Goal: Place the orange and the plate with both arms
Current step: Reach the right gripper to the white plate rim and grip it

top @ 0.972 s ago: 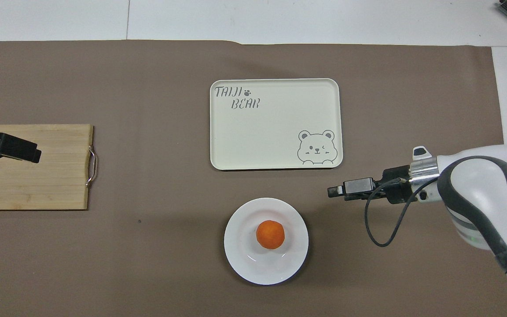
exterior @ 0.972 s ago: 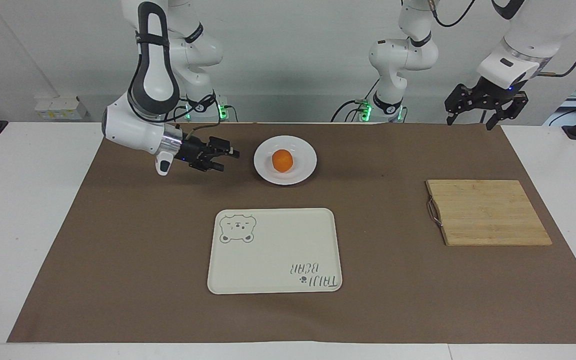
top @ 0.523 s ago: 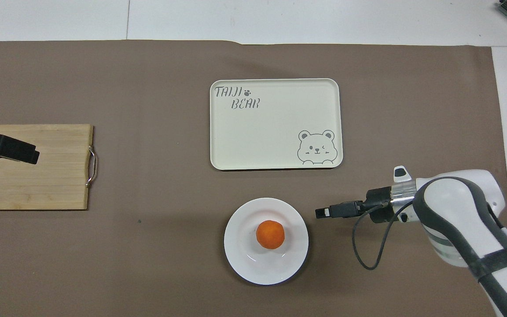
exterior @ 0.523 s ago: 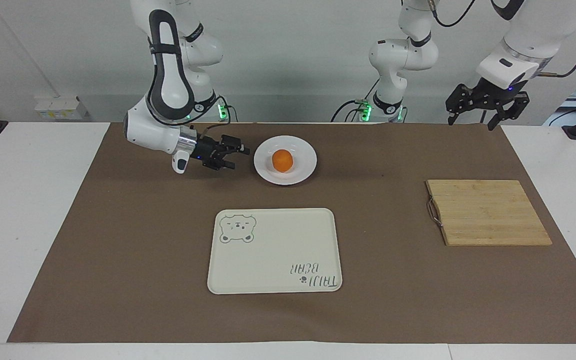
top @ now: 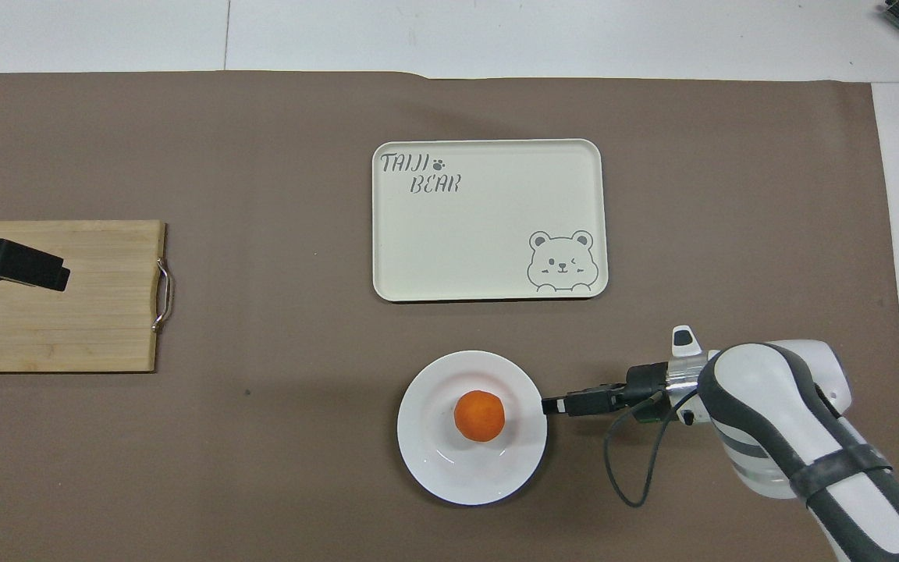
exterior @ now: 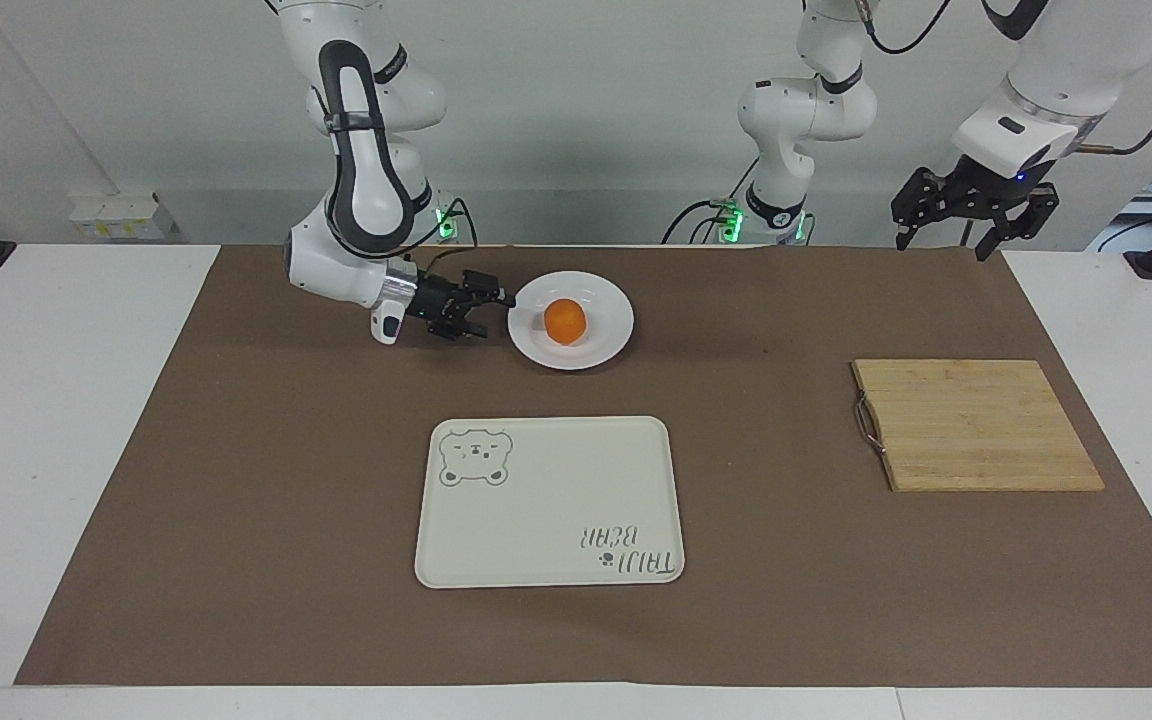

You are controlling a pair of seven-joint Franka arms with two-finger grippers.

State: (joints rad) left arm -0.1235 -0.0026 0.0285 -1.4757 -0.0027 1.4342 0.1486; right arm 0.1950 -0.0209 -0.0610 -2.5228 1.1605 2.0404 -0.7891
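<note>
The orange (exterior: pixel 565 321) (top: pixel 479 416) sits in the middle of the white plate (exterior: pixel 608 315) (top: pixel 449 468), which lies on the brown mat close to the robots. My right gripper (exterior: pixel 493 314) (top: pixel 548 406) is low and slants down beside the plate, on the side toward the right arm's end. It is open, with its fingertips right at the rim; I cannot tell whether they touch it. My left gripper (exterior: pixel 941 240) (top: pixel 59 275) hangs open and empty high over the left arm's end of the table, where that arm waits.
A cream tray (exterior: pixel 548 520) (top: pixel 488 226) with a bear drawing lies farther from the robots than the plate. A wooden cutting board (exterior: pixel 976 425) (top: pixel 90 328) with a metal handle lies toward the left arm's end. The brown mat (exterior: pixel 236 500) covers most of the table.
The right arm has swung its open gripper sideways toward the plate, from a clear gap away to its rim. Plate, orange and left arm have stayed put.
</note>
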